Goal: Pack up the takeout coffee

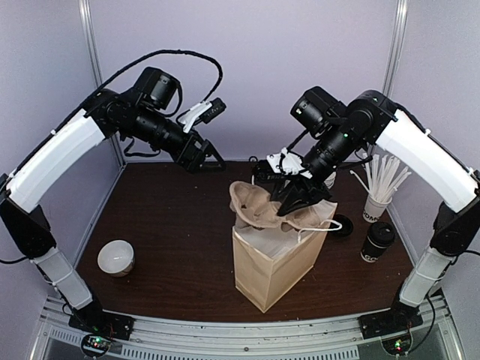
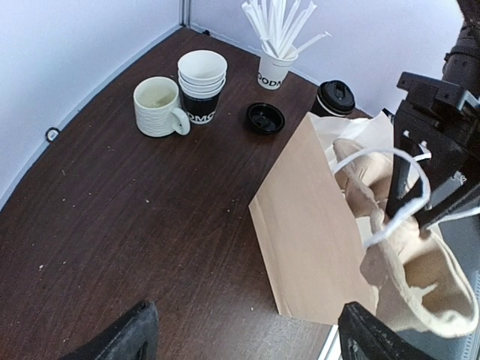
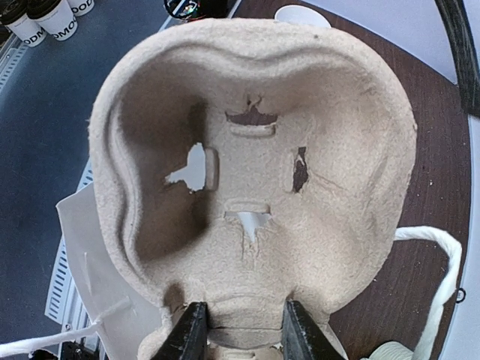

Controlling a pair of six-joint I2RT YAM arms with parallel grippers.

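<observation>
Right gripper point(image 1: 298, 196) is clamped on the narrow middle of the beige moulded-pulp cup carrier point(image 3: 255, 172), which sits partly down in the mouth of the brown paper bag point(image 1: 274, 270) at centre frame. My guess is it's meant to seat as the base before any cup goes in. Left gripper point(image 1: 204, 156) hangs at upper left, jaws wide apart and empty, clear of the bag. The takeout coffee point(image 1: 379, 241), a small black paper cup with black lid, stands on the dark wooden table point(image 1: 172, 225) at right, near the bag. It's outside both sets of jaws and not packed yet.
</observation>
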